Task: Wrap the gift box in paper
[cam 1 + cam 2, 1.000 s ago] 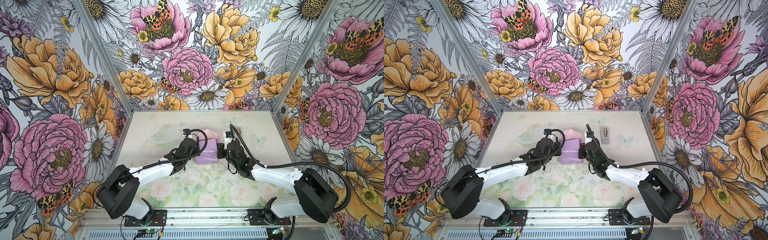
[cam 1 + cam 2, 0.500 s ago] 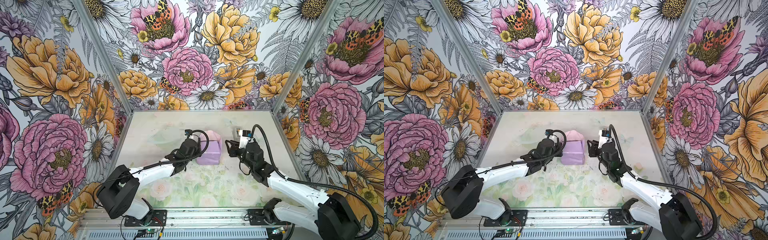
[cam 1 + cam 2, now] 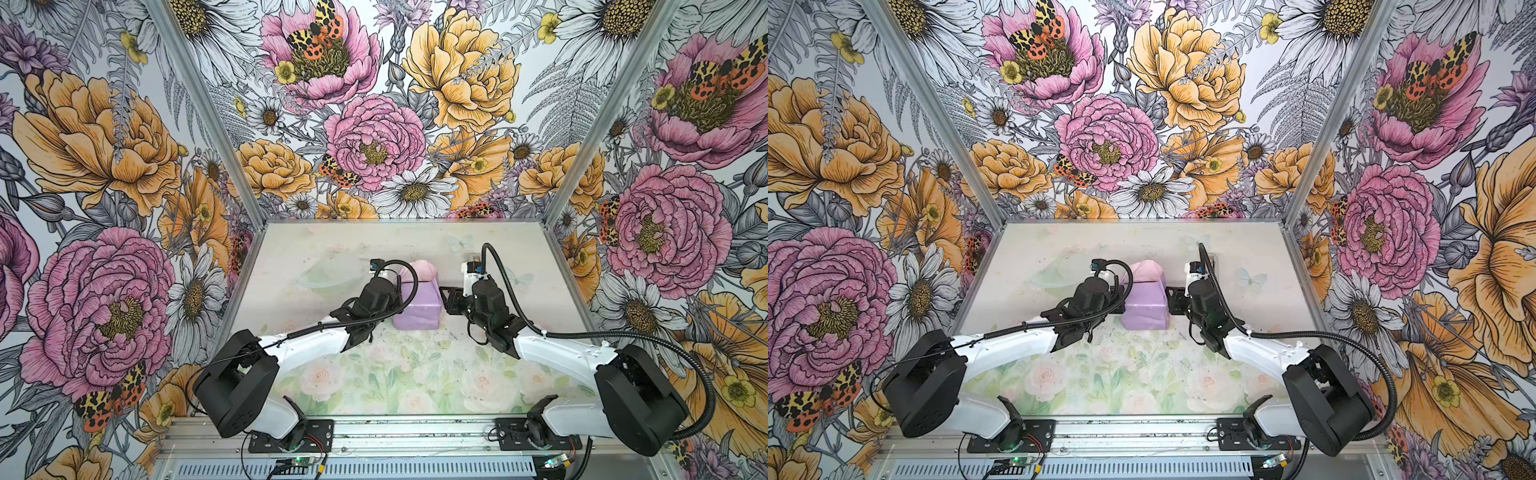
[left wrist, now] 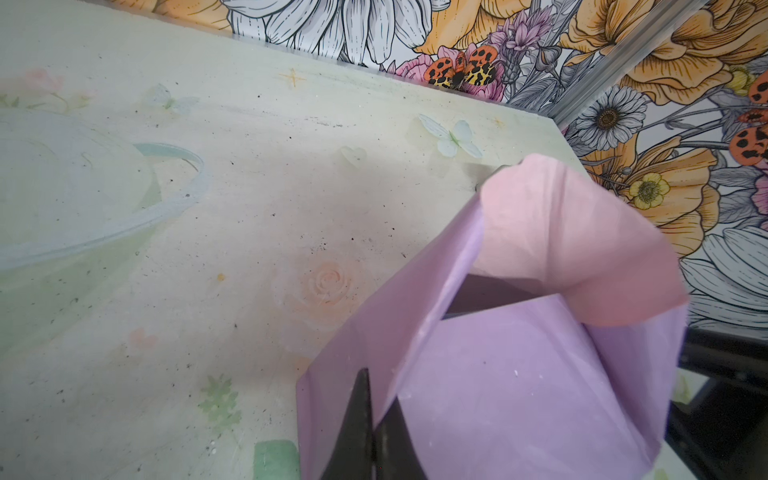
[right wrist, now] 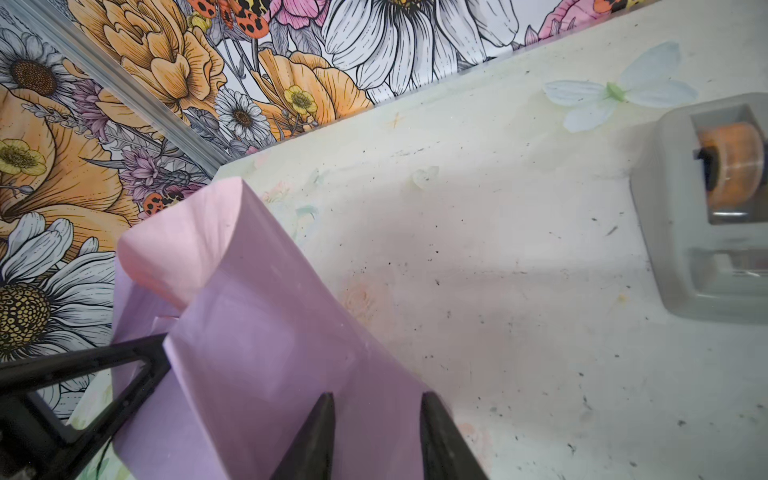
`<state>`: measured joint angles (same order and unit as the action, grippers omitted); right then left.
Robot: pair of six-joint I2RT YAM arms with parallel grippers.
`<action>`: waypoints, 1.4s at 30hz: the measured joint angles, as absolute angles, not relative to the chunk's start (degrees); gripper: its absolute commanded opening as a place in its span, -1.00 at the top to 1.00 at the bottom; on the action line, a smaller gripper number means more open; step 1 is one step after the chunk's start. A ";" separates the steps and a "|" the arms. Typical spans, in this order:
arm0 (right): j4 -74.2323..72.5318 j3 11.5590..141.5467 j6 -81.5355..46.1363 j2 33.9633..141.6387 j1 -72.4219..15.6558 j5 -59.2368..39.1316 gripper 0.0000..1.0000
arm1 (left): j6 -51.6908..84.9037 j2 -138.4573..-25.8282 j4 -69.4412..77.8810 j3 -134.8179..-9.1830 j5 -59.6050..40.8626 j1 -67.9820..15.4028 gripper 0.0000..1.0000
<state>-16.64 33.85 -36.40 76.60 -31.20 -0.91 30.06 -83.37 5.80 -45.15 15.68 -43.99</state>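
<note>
In both top views the gift box shows as a lilac block (image 3: 417, 307) (image 3: 1144, 309) mid-table, wrapped in the paper. The paper's pale pink loose flap (image 3: 417, 270) (image 4: 582, 249) arches over the far end. Under that flap the left wrist view shows a dark strip of the box (image 4: 490, 297). My left gripper (image 3: 398, 297) (image 4: 378, 419) is at the box's left side, shut on a fold of paper. At the right side my right gripper (image 3: 445, 298) (image 5: 378, 409) stands open. Its tips rest against the paper-covered wall.
A grey tape dispenser (image 5: 706, 232) with an orange roll sits on the table beyond the right gripper. Flowered walls close the table on three sides. The table surface (image 3: 395, 374) has a faded floral print.
The right gripper drew away to the right of the box, then came back against its right side with jaws wider apart. The left gripper kept its hold on the paper.
</note>
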 measured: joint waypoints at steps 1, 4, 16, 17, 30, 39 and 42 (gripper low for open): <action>-16.95 33.98 -36.38 76.77 -31.38 -1.32 0.27 | 30.06 -83.37 5.78 -45.21 15.68 -44.01 0.93; -17.34 34.20 -36.18 77.34 -31.62 -2.48 0.26 | 30.04 -83.37 5.78 -45.47 15.64 -44.05 0.91; -12.60 38.02 -34.72 80.01 -30.61 -9.04 0.22 | 29.63 -83.13 5.34 -46.22 14.44 -43.38 0.16; -11.94 38.33 -34.50 80.01 -30.30 -9.87 0.22 | 29.45 -82.83 5.30 -46.26 13.56 -42.98 0.02; -9.89 40.47 -33.39 81.95 -28.77 -16.91 0.17 | 25.85 -73.06 3.90 -47.24 1.58 -36.25 -0.23; -7.55 41.76 -30.35 82.26 -28.60 -18.85 0.14 | 20.60 -75.72 -8.93 -60.80 -5.93 -34.37 -0.30; -7.09 41.91 -29.89 82.26 -28.23 -19.66 0.14 | 19.64 -77.01 -10.85 -61.19 -8.05 -31.44 -0.30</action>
